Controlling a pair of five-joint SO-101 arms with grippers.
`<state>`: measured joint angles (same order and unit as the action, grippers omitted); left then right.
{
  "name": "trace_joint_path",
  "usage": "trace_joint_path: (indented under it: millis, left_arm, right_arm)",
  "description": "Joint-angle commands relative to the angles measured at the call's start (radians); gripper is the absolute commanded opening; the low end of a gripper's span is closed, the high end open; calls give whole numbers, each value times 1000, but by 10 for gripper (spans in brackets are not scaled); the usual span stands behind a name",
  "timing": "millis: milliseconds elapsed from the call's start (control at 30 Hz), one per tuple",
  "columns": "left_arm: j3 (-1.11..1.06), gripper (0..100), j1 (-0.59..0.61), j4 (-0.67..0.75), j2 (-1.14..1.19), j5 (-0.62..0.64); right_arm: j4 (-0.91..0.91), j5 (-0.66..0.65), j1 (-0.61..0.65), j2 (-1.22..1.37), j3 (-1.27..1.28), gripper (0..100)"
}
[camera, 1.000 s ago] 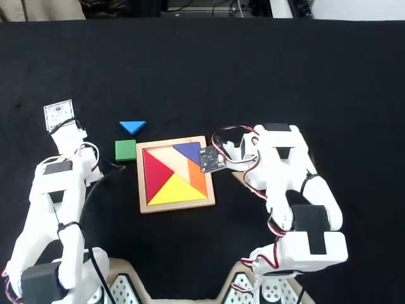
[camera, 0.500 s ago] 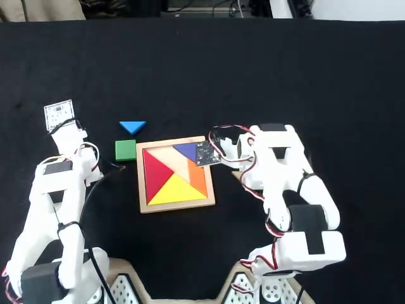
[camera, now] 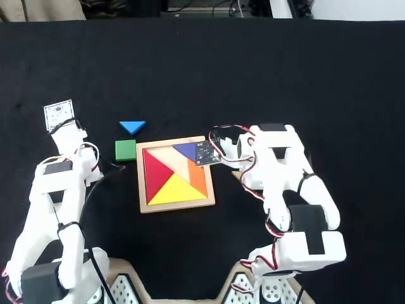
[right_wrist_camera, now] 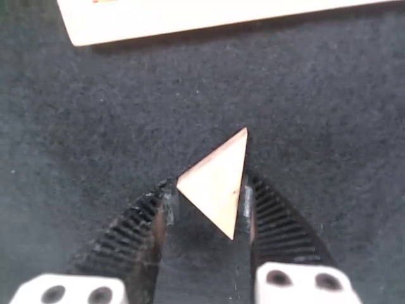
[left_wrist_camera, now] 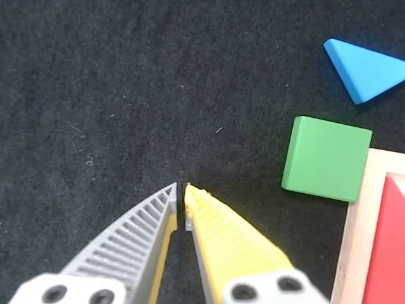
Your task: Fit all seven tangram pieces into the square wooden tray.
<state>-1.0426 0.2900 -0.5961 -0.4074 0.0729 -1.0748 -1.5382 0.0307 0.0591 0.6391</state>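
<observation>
Black cloth table (camera: 329, 69), cables (camera: 223, 7) beyond its far edge

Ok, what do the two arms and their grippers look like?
The left arm and right arm are white shells with black motor blocks and red, black and white cables. The left gripper has one grey, one yellow ribbed finger; the right gripper has black ones. A white dotted tag sits on the left arm, a dark board the right.
</observation>
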Motion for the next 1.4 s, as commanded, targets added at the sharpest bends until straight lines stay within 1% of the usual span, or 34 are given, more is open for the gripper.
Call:
trace_joint_path:
  millis: [0, 367, 533, 933, 1000, 1133, 1367]
  left_arm:
    - [5, 30, 7, 18, -23, -3]
    - [5, 30, 7, 18, -23, -3]
    - [7, 30, 7, 18, -23, -3]
    - [5, 30, 2, 18, -23, -3]
    - [5, 30, 2, 18, -23, -3]
    - [5, 30, 2, 18, -23, -3]
    - [5, 30, 1, 18, -23, -3]
  right_arm:
    - [-3, 11, -12, 16, 13, 174]
    - [-12, 12, -6, 16, 15, 178]
    - [-12, 61, -5, 16, 13, 178]
    - [-12, 61, -5, 16, 13, 179]
    - [-12, 61, -5, 16, 13, 212]
    - [-12, 61, -5, 16, 13, 312]
    - [-12, 61, -5, 16, 13, 321]
